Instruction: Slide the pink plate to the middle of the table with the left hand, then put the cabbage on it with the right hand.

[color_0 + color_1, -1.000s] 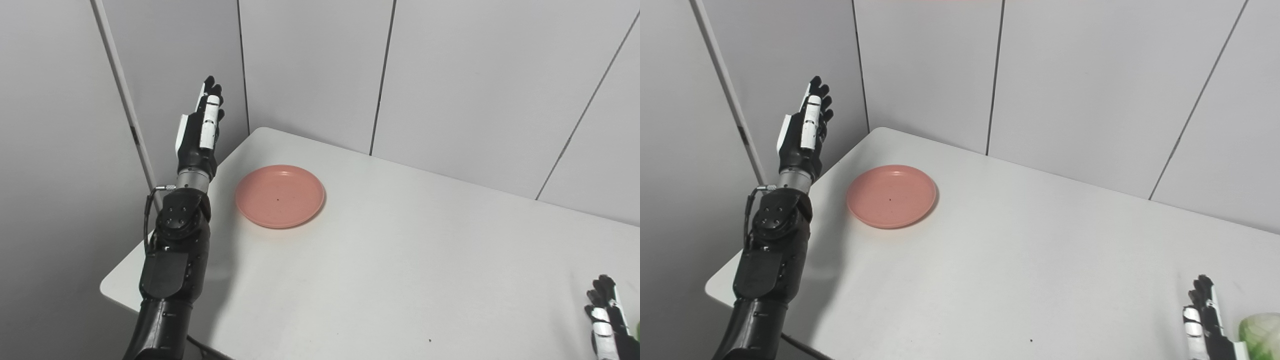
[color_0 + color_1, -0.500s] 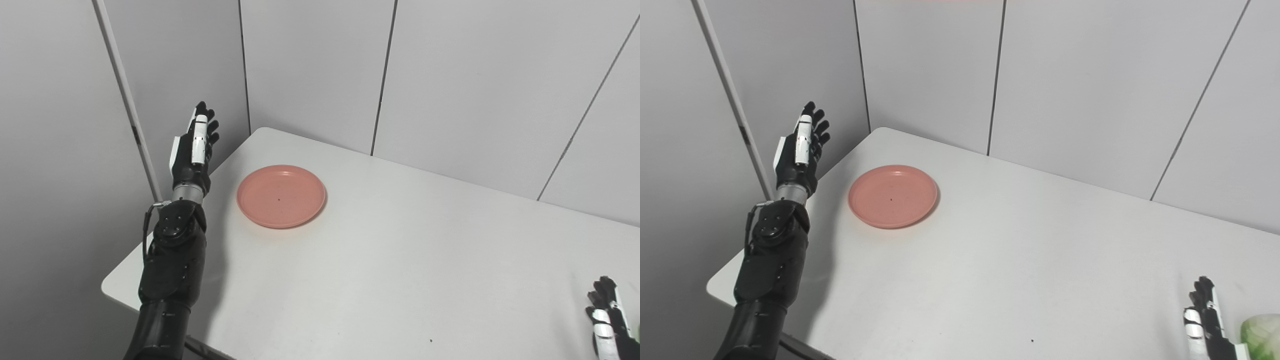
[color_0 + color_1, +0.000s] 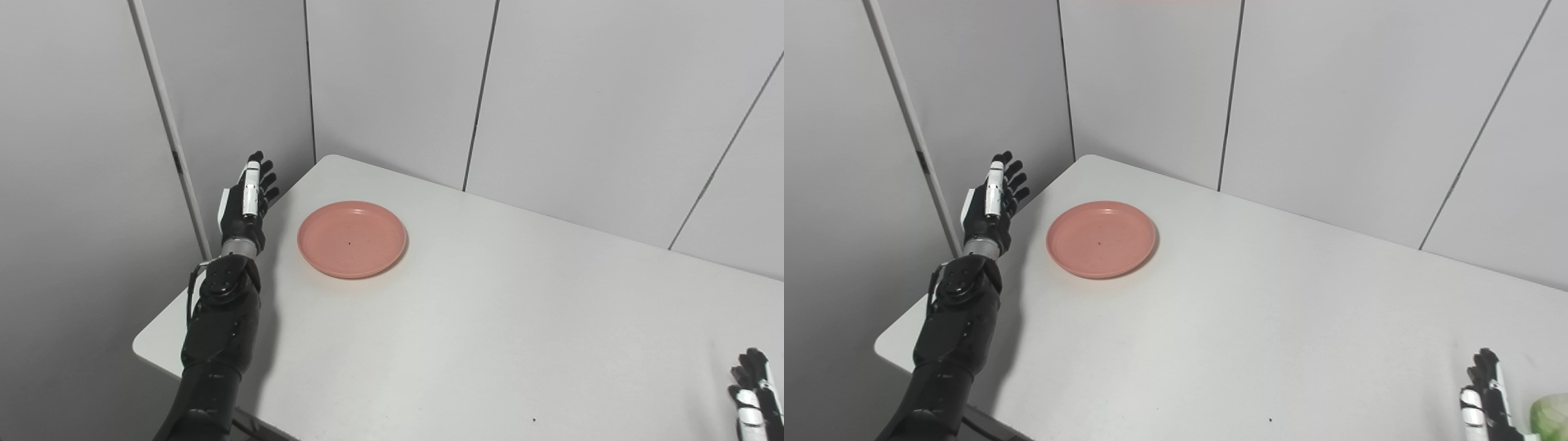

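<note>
We count 1 pink plate [image 3: 352,239], 1 cabbage [image 3: 1551,416], 1 table [image 3: 490,318] and 2 hands.

The pink plate lies flat on the white table toward its far left corner, with nothing on it apart from a small dark speck near its centre. The cabbage shows only as a pale green edge at the lower right corner of the right eye view, on the table's near right part, well apart from the plate.

The left hand [image 3: 247,199] is raised at the table's left edge, near the plate but clear of its rim. Its fingers [image 3: 250,184] point up and away, spread and grasping nothing. The forearm rises steeply from the bottom edge.

The right hand [image 3: 1488,401] enters at the lower right, fingers extended upward and empty, just beside the cabbage. We cannot tell whether it touches the cabbage.
</note>
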